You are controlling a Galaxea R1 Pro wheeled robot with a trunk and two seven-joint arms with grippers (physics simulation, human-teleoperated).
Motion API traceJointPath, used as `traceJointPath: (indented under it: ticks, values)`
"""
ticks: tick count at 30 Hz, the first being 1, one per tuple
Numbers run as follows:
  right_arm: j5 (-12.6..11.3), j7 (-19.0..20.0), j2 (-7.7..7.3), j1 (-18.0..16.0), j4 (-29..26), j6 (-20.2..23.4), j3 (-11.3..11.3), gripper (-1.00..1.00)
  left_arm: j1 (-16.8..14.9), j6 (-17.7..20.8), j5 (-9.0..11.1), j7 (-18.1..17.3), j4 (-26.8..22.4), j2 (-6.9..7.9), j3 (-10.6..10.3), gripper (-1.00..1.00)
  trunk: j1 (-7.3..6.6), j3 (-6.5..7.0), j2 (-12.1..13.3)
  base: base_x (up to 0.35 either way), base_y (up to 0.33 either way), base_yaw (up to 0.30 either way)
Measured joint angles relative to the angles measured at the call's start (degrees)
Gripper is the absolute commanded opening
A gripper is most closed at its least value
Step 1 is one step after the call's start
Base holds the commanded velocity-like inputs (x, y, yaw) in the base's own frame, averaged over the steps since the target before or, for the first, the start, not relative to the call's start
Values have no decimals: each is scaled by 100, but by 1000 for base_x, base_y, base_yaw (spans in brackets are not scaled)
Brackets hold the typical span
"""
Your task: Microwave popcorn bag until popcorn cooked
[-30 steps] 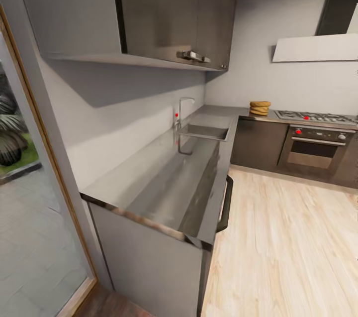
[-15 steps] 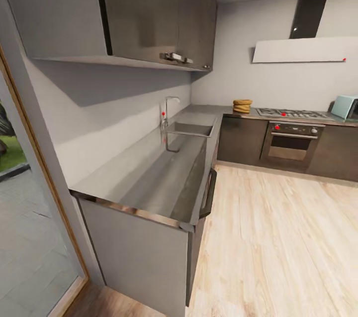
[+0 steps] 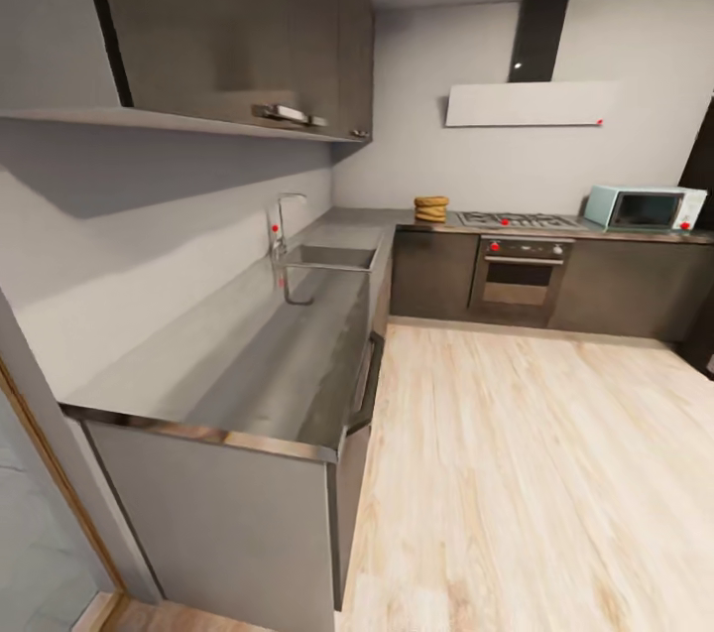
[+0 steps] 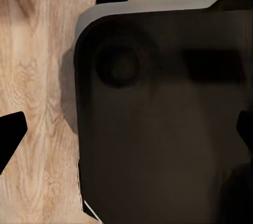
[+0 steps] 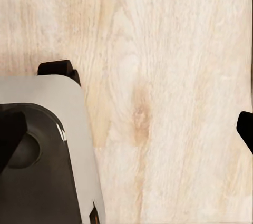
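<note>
The tan-brown popcorn bag (image 3: 431, 208) stands on the far corner of the grey steel L-shaped countertop (image 3: 258, 354), just left of the hob. Further right on the back run sits the pale blue microwave (image 3: 645, 207), its dark glass door closed. No popcorn kernels can be made out. In the left wrist view, my left gripper (image 4: 128, 132) is open over my dark base and the wood floor, its black fingertips (image 4: 10, 134) wide apart. My right gripper (image 5: 128, 129) is also open above the floor, holding nothing.
A sink (image 3: 327, 258) with a faucet (image 3: 281, 220) is set in the left counter run. A gas hob (image 3: 516, 218) and built-in oven (image 3: 518, 280) lie between bag and microwave. Wall cabinets (image 3: 228, 17) hang over the left counter. Wood floor (image 3: 516, 453) stretches toward the back counter.
The camera has turned to the right: the counter and bag have slid left in the picture and the microwave has come fully into view. Nothing in the kitchen has moved.
</note>
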Motion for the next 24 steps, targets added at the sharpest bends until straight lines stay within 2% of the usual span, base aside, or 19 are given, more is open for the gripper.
traceJointPath:
  ticks: [4, 10, 14, 24]
  values:
    - [0, 5, -2, 0, -12, -22, 4, 100, -1, -196, 14, 88, -2, 13, -3, 100, 0, 1, 0, 0, -326, -224]
    - [1, -3, 8, 7, -18, -111, 8, 100, 3, -224, 16, 200, 5, -37, -27, 100, 0, 2, 0, 0, -348, -49]
    - [-2, -13, 39, 11, -11, -405, 15, 100, 2, -224, 3, 206, 5, -60, -36, 100, 0, 2, 0, 0, -350, -257]
    - [-8, -8, 50, 12, -12, -460, 16, 100, -1, -225, -8, 206, 6, -60, -31, 100, 0, 2, 0, 0, -350, -298]
